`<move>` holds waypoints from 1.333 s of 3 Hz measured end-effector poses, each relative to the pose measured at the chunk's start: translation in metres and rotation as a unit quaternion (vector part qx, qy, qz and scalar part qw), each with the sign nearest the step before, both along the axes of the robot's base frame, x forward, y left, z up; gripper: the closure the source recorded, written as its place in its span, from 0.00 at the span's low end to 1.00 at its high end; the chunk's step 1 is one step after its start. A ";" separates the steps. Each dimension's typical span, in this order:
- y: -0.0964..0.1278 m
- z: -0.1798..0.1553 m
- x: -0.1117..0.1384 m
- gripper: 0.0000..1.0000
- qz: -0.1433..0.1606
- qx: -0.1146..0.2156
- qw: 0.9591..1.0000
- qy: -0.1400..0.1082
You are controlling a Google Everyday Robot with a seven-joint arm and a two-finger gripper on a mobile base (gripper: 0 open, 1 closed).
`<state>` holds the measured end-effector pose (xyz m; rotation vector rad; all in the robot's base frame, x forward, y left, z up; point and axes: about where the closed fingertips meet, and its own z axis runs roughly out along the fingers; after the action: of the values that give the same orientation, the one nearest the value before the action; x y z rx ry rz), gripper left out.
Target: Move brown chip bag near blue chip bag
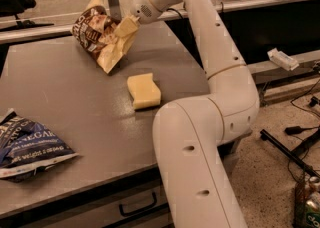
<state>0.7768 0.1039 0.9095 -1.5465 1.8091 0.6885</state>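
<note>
The brown chip bag (98,36), tan-yellow with a dark brown front panel, hangs tilted above the far part of the grey table (75,107). My gripper (125,26) is at the bag's right side and is shut on it, holding it off the tabletop. The blue chip bag (27,144), dark navy with white lettering, lies flat at the table's near left edge, far from the brown bag.
A pale yellow sponge block (144,90) lies on the table in front of the brown bag, right of centre. My white arm (220,87) crosses the table's right side. A drawer handle (137,206) shows below the front edge. Chairs and cables stand on the floor beyond.
</note>
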 end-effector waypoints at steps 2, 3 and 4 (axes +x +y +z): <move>0.001 0.044 -0.007 1.00 0.022 0.018 0.998 -0.060; 0.013 0.057 -0.024 1.00 0.076 0.019 0.993 -0.090; 0.027 0.065 -0.050 1.00 0.145 0.041 0.984 -0.101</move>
<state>0.7267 0.1311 0.9747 -1.7734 1.4069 0.7022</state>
